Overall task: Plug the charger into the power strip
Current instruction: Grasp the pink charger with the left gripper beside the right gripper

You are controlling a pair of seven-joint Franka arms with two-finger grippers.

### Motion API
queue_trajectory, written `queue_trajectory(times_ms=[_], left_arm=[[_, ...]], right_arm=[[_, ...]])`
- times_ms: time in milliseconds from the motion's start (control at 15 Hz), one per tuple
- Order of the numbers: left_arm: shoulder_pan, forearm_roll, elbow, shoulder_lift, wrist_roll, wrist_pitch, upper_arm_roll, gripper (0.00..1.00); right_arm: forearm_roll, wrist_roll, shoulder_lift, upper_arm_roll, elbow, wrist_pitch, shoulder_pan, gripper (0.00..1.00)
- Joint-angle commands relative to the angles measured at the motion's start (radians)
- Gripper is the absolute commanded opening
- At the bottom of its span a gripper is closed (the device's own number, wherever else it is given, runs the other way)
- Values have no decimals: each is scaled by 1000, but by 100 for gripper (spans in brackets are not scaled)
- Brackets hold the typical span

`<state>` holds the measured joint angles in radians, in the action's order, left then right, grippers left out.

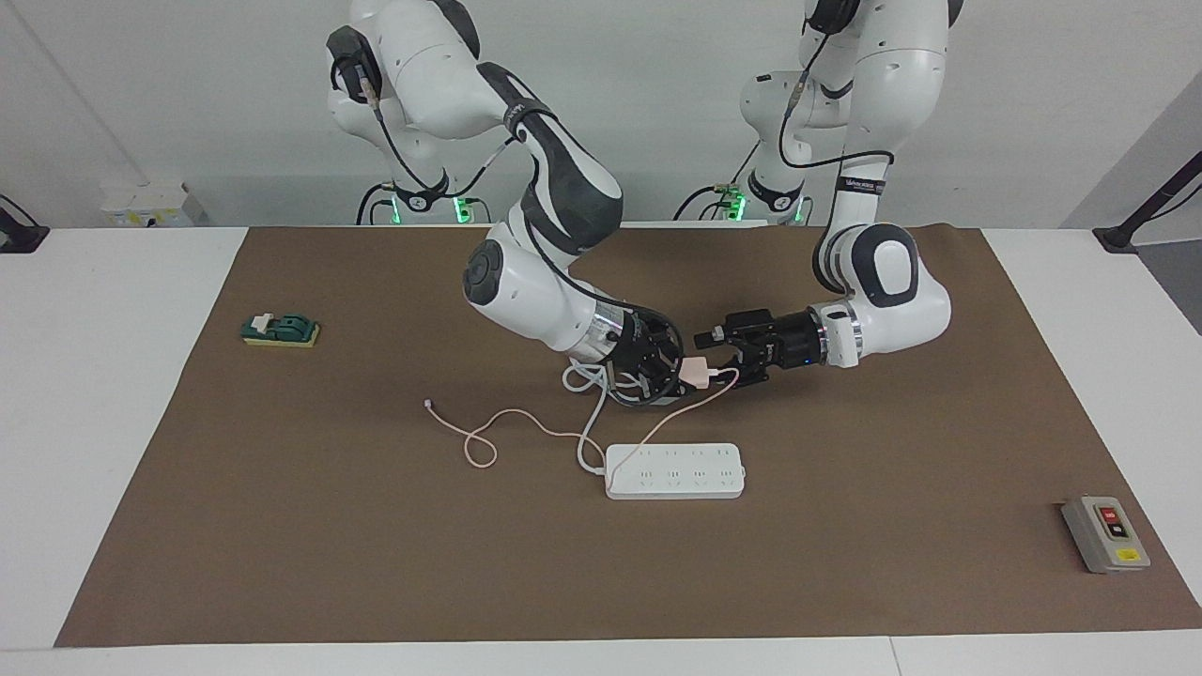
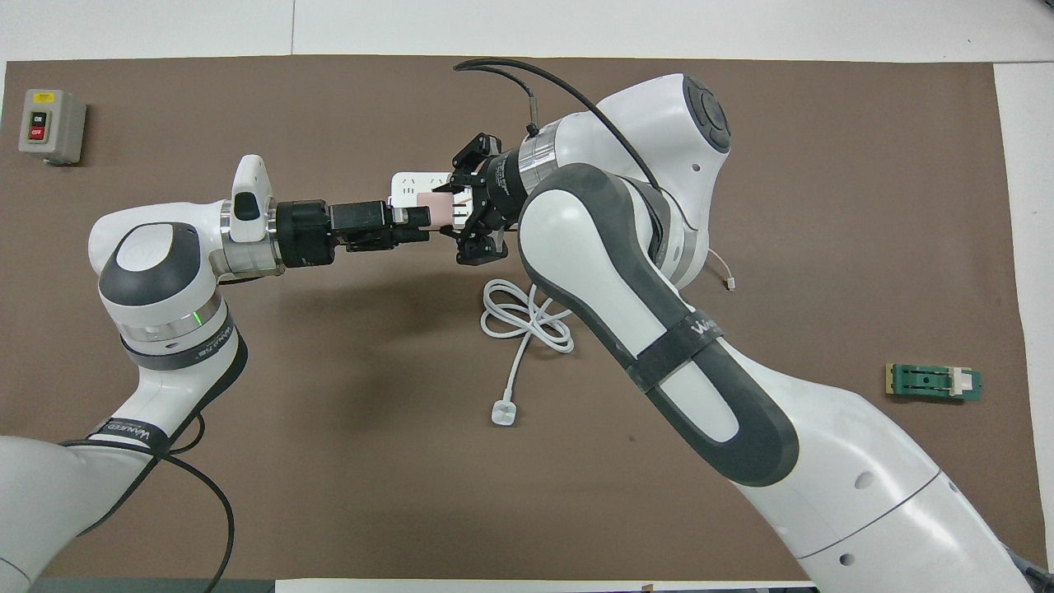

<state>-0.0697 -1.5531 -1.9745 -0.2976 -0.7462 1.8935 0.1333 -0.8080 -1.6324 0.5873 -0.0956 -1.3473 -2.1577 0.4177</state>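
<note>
- Charger (image 1: 696, 370) – pale pink cube, held up in the air by the right gripper (image 1: 678, 369), fingers clenched on it. It sits over the power strip (image 1: 674, 470), not plugged in yet.
- Its thin pink cable (image 1: 526, 424) trails down from the cube's outward face, crosses the strip's edge and loops on the worktop (image 1: 845, 563) toward the right arm's end. Slack, so I'd judge it won't tug on the grip.
- Left gripper (image 1: 721, 355) comes in level from the other side, fingers spread wide, tips right at the cube around the cable's plug end. Can't tell whether they already touch it. Nothing gripped.
- Reads as a handover or regrip: the right arm holds the cube sideways, which doesn't look usable for pushing prongs down into a socket – the left could take it at a better angle. Prongs themselves are visible, pointing toward the right gripper's palm.
- Power strip lies flat, sockets up, free of both arms. Its thick white cord (image 2: 527, 317) is coiled nearer the robots, with the white plug (image 2: 502, 413) at the end lying loose.
- Risk: the cube twists or slips if the right lets go before the left has closed squarely.
- Grey button box (image 1: 1105, 533) and green switch (image 1: 280, 330) sit at opposite ends, well apart from the action.
</note>
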Motion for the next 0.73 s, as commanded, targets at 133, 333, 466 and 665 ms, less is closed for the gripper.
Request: queue_trajectory(times_ms=[133,333,466,665], left_arm=[[-27,-41,11,-3,33,32,-9,100],[-36,-39,43,-17,51,24,-9,100],[-33,-33,63,-29,59,19,-9,100],[-33,-28,69,-32,65,13,-9,94]], right_arm=[[-16,-20,11,-3,20,-5,1,0],[-14,-23,11,-3,19,-7,3,0],[-16,-23,11,-3,20,-7,1,0],[-16,-24,13,-3,23,-7,1,0]])
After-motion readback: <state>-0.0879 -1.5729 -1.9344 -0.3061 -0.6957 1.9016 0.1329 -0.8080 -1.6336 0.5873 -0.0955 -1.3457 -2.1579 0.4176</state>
